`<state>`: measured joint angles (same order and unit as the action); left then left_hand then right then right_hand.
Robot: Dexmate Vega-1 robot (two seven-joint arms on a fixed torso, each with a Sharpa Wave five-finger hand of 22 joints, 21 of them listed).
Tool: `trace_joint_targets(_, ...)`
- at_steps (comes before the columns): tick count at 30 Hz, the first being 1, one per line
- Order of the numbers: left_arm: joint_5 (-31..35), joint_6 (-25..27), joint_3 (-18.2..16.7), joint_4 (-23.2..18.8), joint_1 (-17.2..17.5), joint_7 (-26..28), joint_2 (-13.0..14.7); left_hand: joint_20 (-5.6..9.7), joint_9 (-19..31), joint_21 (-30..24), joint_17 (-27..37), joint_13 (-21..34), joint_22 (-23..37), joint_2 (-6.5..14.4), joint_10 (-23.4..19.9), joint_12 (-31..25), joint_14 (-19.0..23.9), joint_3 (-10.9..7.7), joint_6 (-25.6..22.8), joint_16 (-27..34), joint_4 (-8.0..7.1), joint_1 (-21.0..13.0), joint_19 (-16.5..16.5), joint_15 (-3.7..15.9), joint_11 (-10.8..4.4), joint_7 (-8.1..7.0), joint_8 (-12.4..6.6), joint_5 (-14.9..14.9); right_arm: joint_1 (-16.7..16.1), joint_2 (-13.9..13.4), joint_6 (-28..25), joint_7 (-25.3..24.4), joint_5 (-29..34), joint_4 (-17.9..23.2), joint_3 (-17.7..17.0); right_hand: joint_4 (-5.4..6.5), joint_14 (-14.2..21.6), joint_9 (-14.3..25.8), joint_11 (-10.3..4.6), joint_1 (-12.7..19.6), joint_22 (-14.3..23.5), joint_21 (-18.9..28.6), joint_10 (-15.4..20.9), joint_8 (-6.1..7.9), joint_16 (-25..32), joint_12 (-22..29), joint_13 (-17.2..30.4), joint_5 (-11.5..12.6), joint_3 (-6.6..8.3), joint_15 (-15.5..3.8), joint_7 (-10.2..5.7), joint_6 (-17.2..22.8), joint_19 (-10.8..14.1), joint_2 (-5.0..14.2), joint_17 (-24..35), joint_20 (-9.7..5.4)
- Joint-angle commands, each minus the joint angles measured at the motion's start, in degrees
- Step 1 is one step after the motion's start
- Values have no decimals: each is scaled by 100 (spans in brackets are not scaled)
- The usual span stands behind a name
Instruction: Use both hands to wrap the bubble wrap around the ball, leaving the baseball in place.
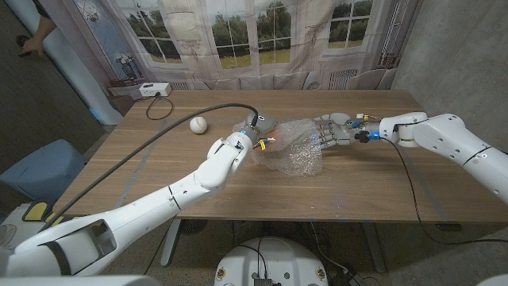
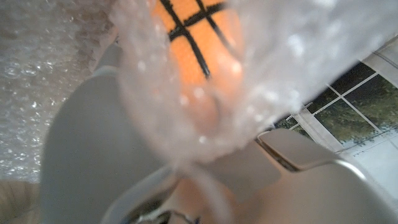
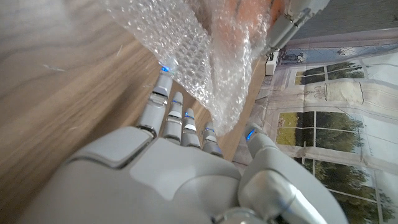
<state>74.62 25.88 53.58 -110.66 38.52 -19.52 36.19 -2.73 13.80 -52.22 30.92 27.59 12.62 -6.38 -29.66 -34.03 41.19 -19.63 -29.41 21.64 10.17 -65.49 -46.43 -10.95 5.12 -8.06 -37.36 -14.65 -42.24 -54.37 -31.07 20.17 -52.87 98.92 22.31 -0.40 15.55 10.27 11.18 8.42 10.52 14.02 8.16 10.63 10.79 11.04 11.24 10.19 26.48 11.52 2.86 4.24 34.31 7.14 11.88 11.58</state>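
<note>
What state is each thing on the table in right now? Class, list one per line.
Orange ball: covered in bubble wrap.
Bubble wrap: bunched around the ball, held by the left hand.
Baseball: bare on the table, apart from the bundle.
Left hand: gripping the wrapped ball.
Right hand: fingers against the wrap.

The right hand (image 3: pixel 186 168) is seen from behind, fingers (image 3: pixel 163 99) stretched along the wooden surface (image 3: pixel 56 81) to the crumpled bubble wrap (image 3: pixel 199 56); something orange (image 3: pixel 245 12) is glimpsed through it.
</note>
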Motion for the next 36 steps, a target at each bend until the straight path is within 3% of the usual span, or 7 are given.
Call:
trace_joint_targets(1, 826, -497, 32, 175, 323, 454, 229, 1369, -12, -124, 53, 459, 16, 1223, -2018, 45, 2974, -169, -2125, 43, -79, -1115, -487, 2437, -1200, 678, -17, -1, -941, -14, 1903, -1248, 1023, 636, -431, -68, -246, 12, -152, 146, 28, -255, 10, 52, -4, 29, 14, -16, 12, -158, -78, 145, -644, 58, 15, -66)
trace_joint_targets(5, 1117, -597, 57, 256, 372, 645, 260, 1376, -25, -196, 75, 471, 10, 1212, -2035, 51, 3021, -161, -2171, 54, -88, -1099, -528, 2437, -1217, 633, -26, 17, -965, 74, 2452, -1377, 1548, 592, -326, -101, -458, 13, -259, 185, 26, -385, 39, 87, -17, 39, 13, -21, -9, -279, -144, 321, -1152, 51, 9, -142)
trace_joint_targets(16, 1302, -307, -26, 882, 805, 2660, 208, 1469, -65, -506, 277, 537, 34, 1236, -2114, 87, 3335, -124, -2157, 251, -119, -1046, -656, 2419, -1311, 592, 6, 58, -1025, 188, 2750, -1830, 2135, 698, -296, -96, -579, 15, -417, 189, 23, -380, 101, 118, 8, 57, 13, -22, -45, -353, -221, 525, -1442, 68, 13, -188)
trace_joint_targets(23, 439, 363, -314, 1407, 1247, 4551, -318, 1482, -76, -654, 388, 574, 38, 1231, -2139, 124, 3348, -110, -2113, 302, -131, -992, -689, 2403, -1377, 611, 32, 65, -968, 261, 2823, -1942, 2373, 707, -265, -91, -602, 16, -481, 188, 21, -366, 111, 123, 24, 58, 12, -21, -58, -405, -264, 584, -1505, 77, 14, -224)
trace_joint_targets(27, -269, 519, -454, 1363, 1403, 4673, -517, 1342, -74, -669, 181, 585, -80, 1267, -2078, 203, 2961, -179, -1974, -68, -161, -892, -449, 2406, -1397, 648, 100, 62, -902, 311, 2839, -1895, 2386, 668, -254, -86, -596, 16, -493, 183, 21, -364, 114, 120, 33, 58, 12, -22, -64, -428, -269, 595, -1529, 78, 16, -242)
trace_joint_targets(32, -1012, 618, -554, 990, 1457, 3810, -452, 847, -110, -394, -781, 173, -280, 1265, -1573, 810, 2118, -274, -1040, -1036, -493, 115, 225, 2354, -1218, 445, 636, 147, -813, 362, 2928, -1759, 2389, 587, -230, -72, -581, 17, -504, 167, 21, -355, 114, 113, 50, 57, 12, -23, -78, -439, -281, 599, -1549, 76, 20, -245)
trace_joint_targets(36, -1522, 704, -601, 678, 1385, 2880, -331, 342, -265, 182, -1300, -199, -276, 1003, -784, 1501, 855, -64, 220, -1099, -883, 1387, 1165, 2152, -976, 251, 1643, 348, -752, 401, 2982, -1697, 2417, 532, -206, -54, -575, 17, -522, 145, 20, -346, 90, 103, 61, 46, 12, -24, -94, -451, -292, 593, -1561, 71, 24, -257)
